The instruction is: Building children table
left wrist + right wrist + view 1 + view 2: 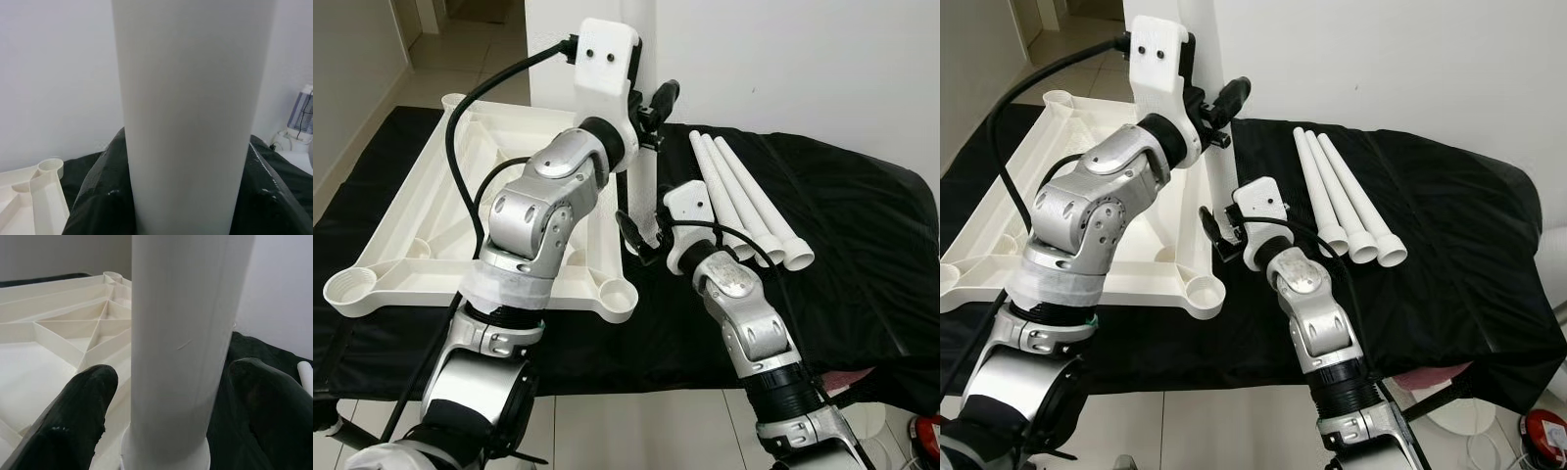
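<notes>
At the near right corner of the upturned white tabletop (416,235), one white table leg (644,191) is held upright in the air with its foot clear of the empty corner socket. Low on the leg, the right gripper (168,423) is placed with its black fingers (73,416) spread to either side of the tube; whether they press it cannot be judged. Higher up, the left gripper (651,110) is set against the same leg, which is seen close before its wrist camera; whether its fingers are spread or pressed together cannot be told.

Three more legs (1347,201) are laid side by side on the black cloth (1459,245), to the right of the tabletop and apart from it. Empty round sockets are seen at the other corners, such as the near left socket (350,288) and the far left socket (453,99).

By this showing the task is judged to be at an early stage: the first leg is held in the air, not yet being fitted, and three more legs are left to be fitted before the table can be turned upright.
</notes>
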Controlling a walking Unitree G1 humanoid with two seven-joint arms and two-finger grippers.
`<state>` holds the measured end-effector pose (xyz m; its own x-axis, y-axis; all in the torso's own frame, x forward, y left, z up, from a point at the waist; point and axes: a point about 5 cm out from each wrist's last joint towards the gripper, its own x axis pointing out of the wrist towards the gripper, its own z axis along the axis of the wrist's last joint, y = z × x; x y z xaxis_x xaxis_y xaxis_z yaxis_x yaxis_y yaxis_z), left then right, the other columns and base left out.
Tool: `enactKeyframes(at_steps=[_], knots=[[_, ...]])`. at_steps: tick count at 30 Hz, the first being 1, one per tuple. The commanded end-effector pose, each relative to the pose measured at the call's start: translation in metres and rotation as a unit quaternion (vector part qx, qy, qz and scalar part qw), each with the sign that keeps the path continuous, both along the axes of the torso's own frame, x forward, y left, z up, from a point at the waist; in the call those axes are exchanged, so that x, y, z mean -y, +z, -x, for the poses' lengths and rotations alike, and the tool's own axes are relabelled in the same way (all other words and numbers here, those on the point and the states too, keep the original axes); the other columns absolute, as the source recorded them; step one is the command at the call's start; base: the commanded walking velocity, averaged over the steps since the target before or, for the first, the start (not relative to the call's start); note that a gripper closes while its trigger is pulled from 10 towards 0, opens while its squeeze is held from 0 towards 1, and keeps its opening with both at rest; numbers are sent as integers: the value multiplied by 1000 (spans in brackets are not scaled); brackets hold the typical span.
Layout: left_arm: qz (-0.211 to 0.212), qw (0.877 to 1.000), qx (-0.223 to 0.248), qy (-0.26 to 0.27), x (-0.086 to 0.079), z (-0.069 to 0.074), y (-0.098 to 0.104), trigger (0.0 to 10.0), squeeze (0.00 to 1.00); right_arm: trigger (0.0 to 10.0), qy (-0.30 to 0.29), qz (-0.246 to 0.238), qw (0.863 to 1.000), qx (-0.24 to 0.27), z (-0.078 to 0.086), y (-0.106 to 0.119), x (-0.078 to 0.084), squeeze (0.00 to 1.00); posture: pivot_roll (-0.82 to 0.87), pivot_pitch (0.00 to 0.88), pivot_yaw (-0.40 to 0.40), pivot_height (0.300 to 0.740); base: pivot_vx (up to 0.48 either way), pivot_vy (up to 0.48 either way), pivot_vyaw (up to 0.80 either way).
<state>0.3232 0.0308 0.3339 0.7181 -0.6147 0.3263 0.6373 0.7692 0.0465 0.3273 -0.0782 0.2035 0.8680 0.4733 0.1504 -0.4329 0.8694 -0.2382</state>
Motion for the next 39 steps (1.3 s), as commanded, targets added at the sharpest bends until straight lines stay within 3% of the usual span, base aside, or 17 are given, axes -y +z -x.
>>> enactKeyframes(at_steps=[1, 13, 14, 17, 19, 21, 36, 37, 38, 39], knots=[[3, 1000, 8, 16, 4, 4, 2, 10000, 0, 10000, -6, 11, 1000, -4, -2, -1, 0, 0, 33, 0, -100, 740, 0, 0, 0], [8, 1000, 13, 2, 17, 13, 3, 10000, 0, 10000, -15, 21, 1000, 0, -10, 0, -3, 0, 37, 0, -101, 740, 0, 0, 0], [9, 1000, 13, 1, 18, 14, 3, 10000, 0, 8431, -15, 21, 1000, 0, -11, 0, -3, 0, 38, 0, -101, 740, 0, 0, 0], [9, 1000, 13, 1, 18, 14, 3, 10000, 0, 8431, -15, 21, 1000, 0, -11, 0, -3, 0, 38, 0, -101, 740, 0, 0, 0], [9, 1000, 12, -5, 21, 15, 3, 10000, 0, 471, -17, 19, 1000, -4, -12, -1, -4, 0, 38, 0, -97, 740, 0, 0, 0], [9, 1000, 12, -7, 22, 16, 3, 10000, 0, 0, -18, 19, 1000, -6, -12, -2, -4, 0, 38, 0, -97, 740, 0, 0, 0], [1, 1000, 12, -11, 26, 18, 2, 10000, 0, 0, -30, 7, 999, -17, -13, -6, -3, 0, 33, 0, -84, 740, 0, 0, 0], [0, 1000, 12, -13, 27, 18, 2, 10000, 0, 10000, -32, 4, 999, -19, -13, -6, -3, 0, 34, 0, -84, 740, 0, 0, 0], [3, 1000, 10, -17, 27, 18, 2, 10000, 365, 10000, -35, -1, 999, -19, -14, -6, -3, 0, 34, 0, -82, 740, 0, 0, 0], [3, 1000, 10, -17, 27, 18, 2, 10000, 365, 10000, -35, -1, 999, -19, -14, -6, -3, 0, 34, 0, -82, 740, 0, 0, 0]])
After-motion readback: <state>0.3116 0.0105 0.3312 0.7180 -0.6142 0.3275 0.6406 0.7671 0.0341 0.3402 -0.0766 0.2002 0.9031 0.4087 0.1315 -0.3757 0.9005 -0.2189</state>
